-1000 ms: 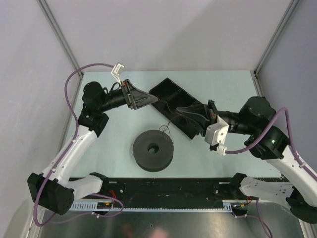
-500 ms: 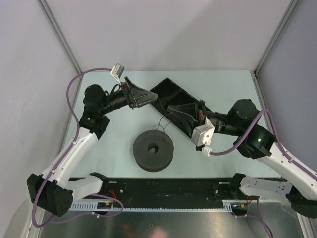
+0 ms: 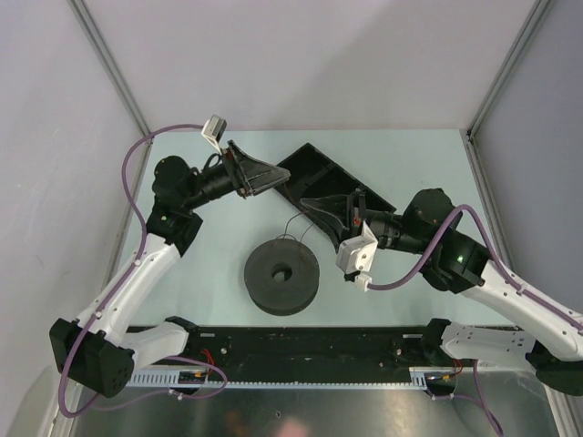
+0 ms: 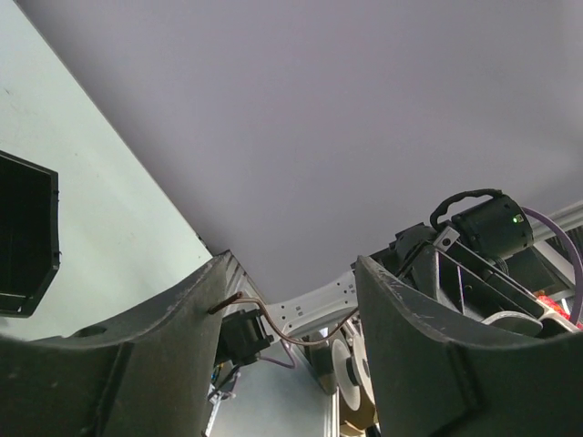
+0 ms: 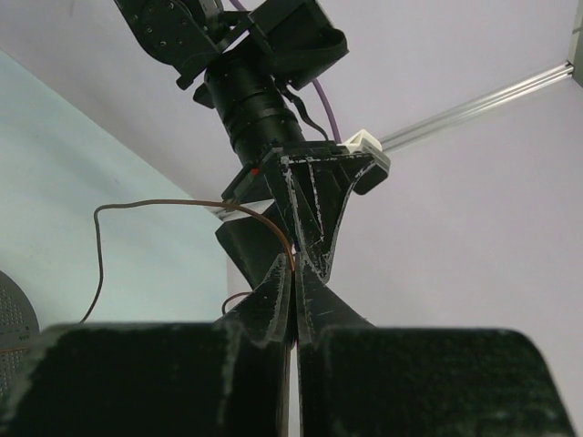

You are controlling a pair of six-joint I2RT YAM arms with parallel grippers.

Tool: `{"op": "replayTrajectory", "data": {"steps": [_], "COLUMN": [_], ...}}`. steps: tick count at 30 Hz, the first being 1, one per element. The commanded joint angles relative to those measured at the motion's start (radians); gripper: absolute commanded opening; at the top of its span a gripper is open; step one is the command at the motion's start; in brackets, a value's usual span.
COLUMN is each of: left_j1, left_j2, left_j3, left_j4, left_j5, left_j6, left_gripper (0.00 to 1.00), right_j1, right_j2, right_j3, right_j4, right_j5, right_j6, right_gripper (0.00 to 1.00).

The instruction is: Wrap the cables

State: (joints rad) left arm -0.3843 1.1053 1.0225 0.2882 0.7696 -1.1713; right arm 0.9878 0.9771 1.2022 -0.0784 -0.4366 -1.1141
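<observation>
The cables are one thin brown wire (image 5: pixel 164 204). My right gripper (image 5: pixel 294 273) is shut on it, and from the tips it arcs left and drops toward the table. In the top view the right gripper (image 3: pixel 306 205) points left, tip to tip with my left gripper (image 3: pixel 284 180) above the black tray (image 3: pixel 319 168). In the left wrist view the wire (image 4: pixel 282 332) spans the gap between the fingers of my left gripper (image 4: pixel 291 273), whose jaws stand apart. Its end touches the left finger (image 4: pixel 182 319). Loose wire (image 3: pixel 284 228) hangs above the dark grey spool (image 3: pixel 281 276).
The long black tray lies diagonally across the pale green table (image 3: pixel 200 273). Purple hoses (image 3: pixel 137 155) loop off both arms. Grey walls close in the back and sides. A black rail (image 3: pixel 310 341) runs along the near edge.
My right arm has moved left with the wire, bringing its tips up to the left gripper. The left jaws have narrowed around the wire. The spool has stayed put.
</observation>
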Motion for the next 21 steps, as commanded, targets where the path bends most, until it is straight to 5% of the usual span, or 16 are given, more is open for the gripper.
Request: {"op": "replayTrajectory", "data": {"steps": [1,8,12,17,21], "left_j1": [-0.008,-0.009,-0.009,0.071,0.242], "left_j2": [-0.007,-0.011,-0.016,-0.036,-0.058], "left_j3": [0.005,-0.012,-0.006,0.013,0.012], "left_j4": [0.058,0.058,0.072,0.08,0.079], "left_j5": [-0.01,-0.014,-0.004,0.035,0.085], "left_j6": [-0.007,0.002,0.025,0.084,0.063], "left_gripper": [0.61,0.38,0.09,0.0,0.0], "right_j1": [0.017,0.022,0.023,0.018,-0.029], "right_j2": [0.001,0.0,-0.003,-0.015,-0.038], "right_j3": [-0.006,-0.019,-0.025,-0.032,-0.079], "right_j4": [0.067,0.102,0.088,-0.073,-0.214], "right_j5": [0.036,0.058,0.062,0.109,0.146], "right_j6": [-0.033,-0.044,-0.029,0.04,0.087], "right_gripper": [0.0,0.0,0.02,0.5,0.68]}}
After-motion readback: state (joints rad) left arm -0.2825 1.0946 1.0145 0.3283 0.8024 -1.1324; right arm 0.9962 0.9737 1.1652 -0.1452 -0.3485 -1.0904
